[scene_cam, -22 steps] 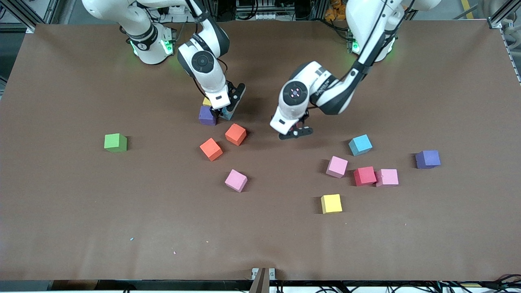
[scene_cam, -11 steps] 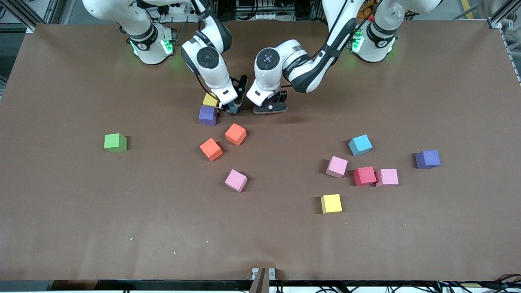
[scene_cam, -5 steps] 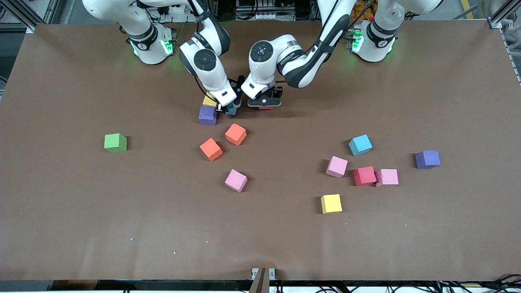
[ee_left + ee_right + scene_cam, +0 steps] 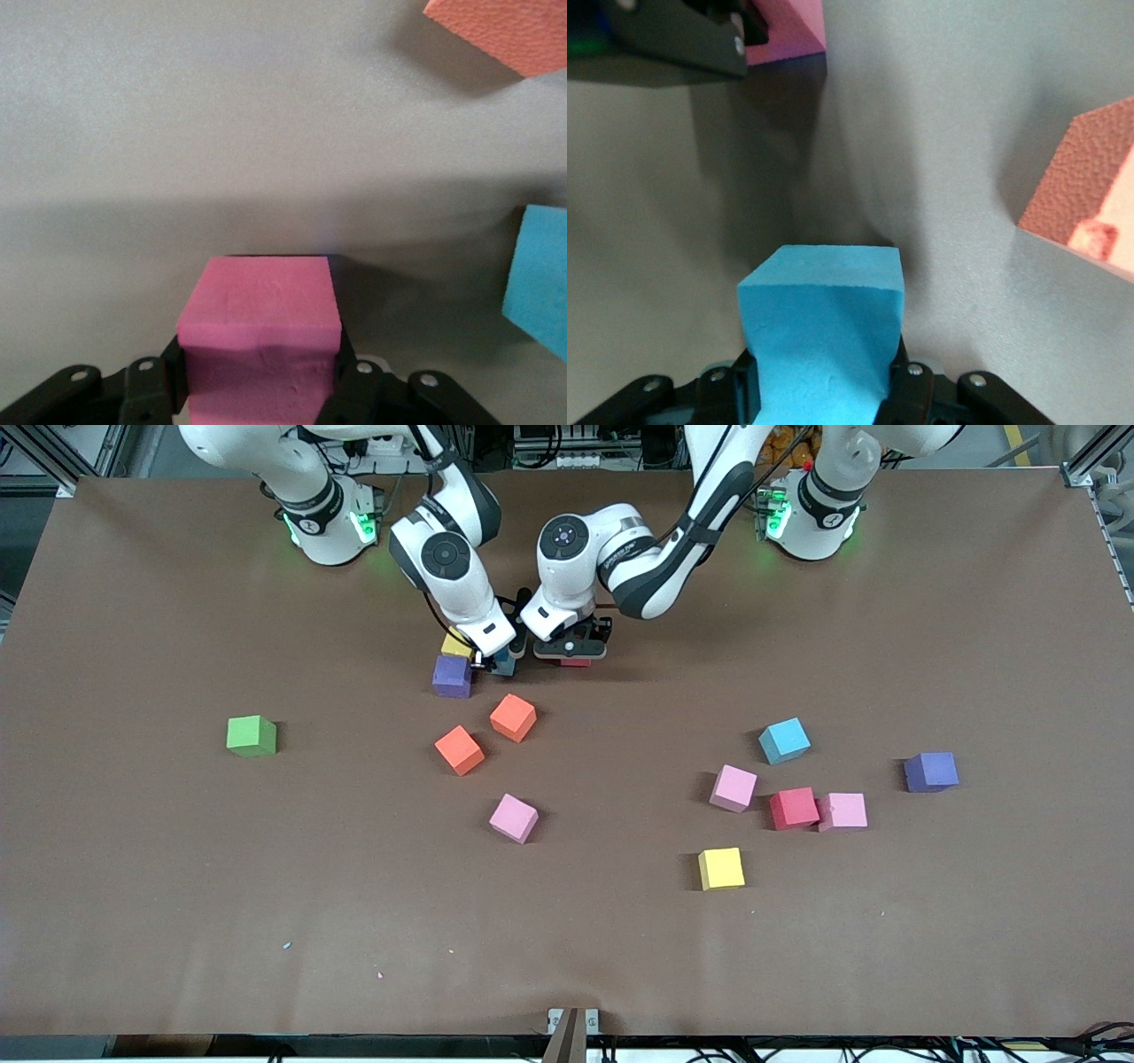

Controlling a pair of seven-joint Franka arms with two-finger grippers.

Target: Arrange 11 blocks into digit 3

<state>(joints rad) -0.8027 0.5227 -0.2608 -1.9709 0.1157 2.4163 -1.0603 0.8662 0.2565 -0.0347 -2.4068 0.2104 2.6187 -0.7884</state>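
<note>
The figure is only begun: a yellow cube [image 4: 457,643] and a purple cube [image 4: 452,676] sit touching. Beside them the right gripper [image 4: 498,661] is clamped on a light blue cube [image 4: 824,332], apparently grounded. The left gripper [image 4: 572,657], alongside, pinches a reddish-pink cube [image 4: 261,341]. Next: set both flush, then release.

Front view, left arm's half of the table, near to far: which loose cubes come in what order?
Nearest first: yellow cube → red cube → light blue cube.
</note>
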